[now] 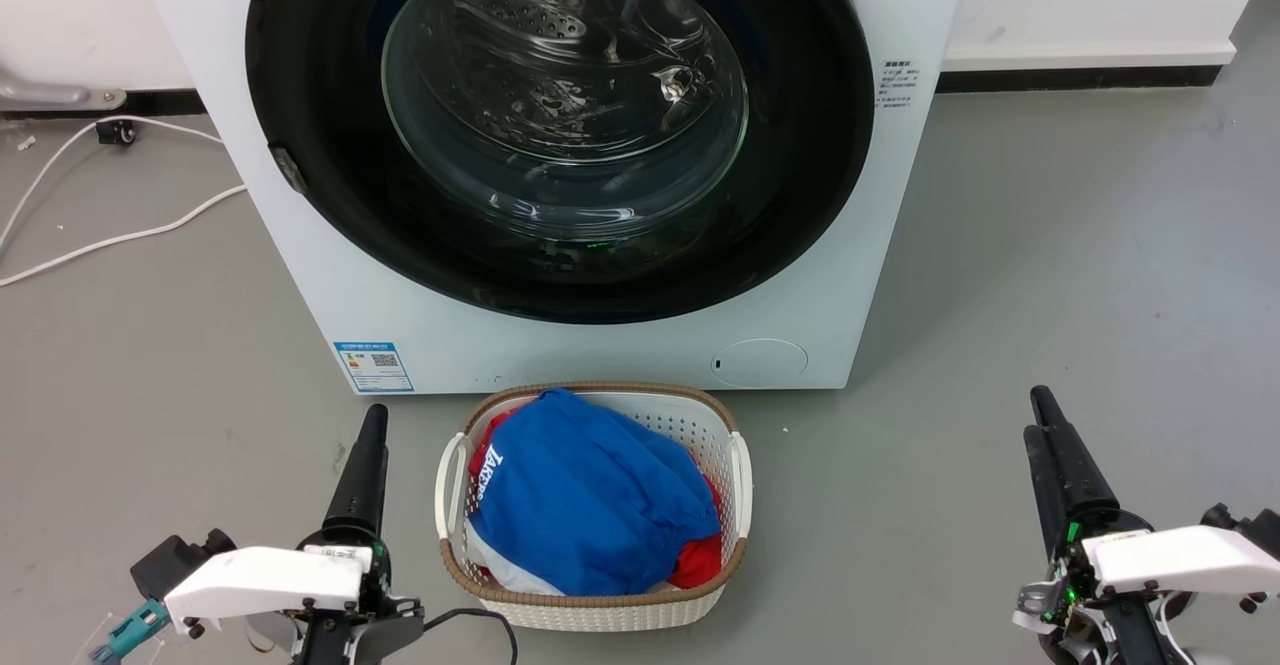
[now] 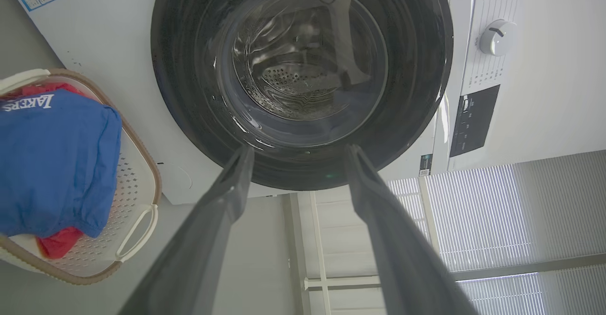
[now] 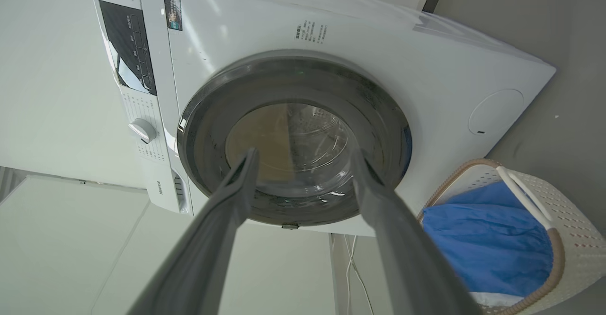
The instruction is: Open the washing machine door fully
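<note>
Laundry corner: washing machine (image 1: 600, 355), clothes basket (image 1: 700, 435) (bare grey floor (image 1: 1050, 245)).

Cut off, too small to read
The washing machine door (image 1: 565, 125) loses its top rim to the head view's edge; the blue label sticker (image 1: 373, 366) has print too small to read.

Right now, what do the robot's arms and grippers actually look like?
The left gripper and right gripper each have two long, tapering dark fingers. Behind each sits a white angular wrist cover over black mechanics. The left wrist carries a teal connector and a black cable; the right shows small green lights.
</note>
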Available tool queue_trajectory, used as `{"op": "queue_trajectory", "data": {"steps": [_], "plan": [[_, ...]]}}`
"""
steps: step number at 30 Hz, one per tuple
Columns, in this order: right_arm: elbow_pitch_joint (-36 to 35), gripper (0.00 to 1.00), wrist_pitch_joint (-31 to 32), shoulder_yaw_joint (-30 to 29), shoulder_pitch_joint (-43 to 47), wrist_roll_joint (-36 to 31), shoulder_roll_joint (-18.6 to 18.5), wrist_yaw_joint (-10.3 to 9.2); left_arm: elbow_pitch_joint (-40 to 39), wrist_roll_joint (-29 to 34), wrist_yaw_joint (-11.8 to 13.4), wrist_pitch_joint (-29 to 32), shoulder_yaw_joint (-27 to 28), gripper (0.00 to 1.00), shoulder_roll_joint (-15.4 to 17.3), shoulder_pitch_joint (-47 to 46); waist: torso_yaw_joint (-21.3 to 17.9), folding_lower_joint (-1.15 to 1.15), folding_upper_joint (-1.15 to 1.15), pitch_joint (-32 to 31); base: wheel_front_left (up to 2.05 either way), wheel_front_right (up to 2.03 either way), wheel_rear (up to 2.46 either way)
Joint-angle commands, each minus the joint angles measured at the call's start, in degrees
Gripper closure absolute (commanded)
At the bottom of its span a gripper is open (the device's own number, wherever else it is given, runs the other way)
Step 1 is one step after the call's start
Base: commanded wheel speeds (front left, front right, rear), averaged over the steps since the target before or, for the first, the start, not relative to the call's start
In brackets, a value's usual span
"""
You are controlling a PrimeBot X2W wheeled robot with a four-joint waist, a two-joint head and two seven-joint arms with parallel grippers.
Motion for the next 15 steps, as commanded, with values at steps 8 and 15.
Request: {"op": "queue_trajectory", "data": {"steps": [8,15], "plan": [[-2.2,0.00,-2.2,0.8,-0.2,-11.2,-0.2,0.05,-2.1,11.2,-0.1,-2.2,-1.3,0.00,0.7,-0.7,-0.1,0.00,0.00,-0.2,0.00,0.00,0.00],[-2.5,0.00,-3.7,0.5,0.3,-22.7,-0.1,0.06,-2.7,19.7,-0.1,-3.7,-2.3,0.00,1.3,-0.6,-0.2,0.00,0.00,-0.2,0.00,0.00,0.00]]}}
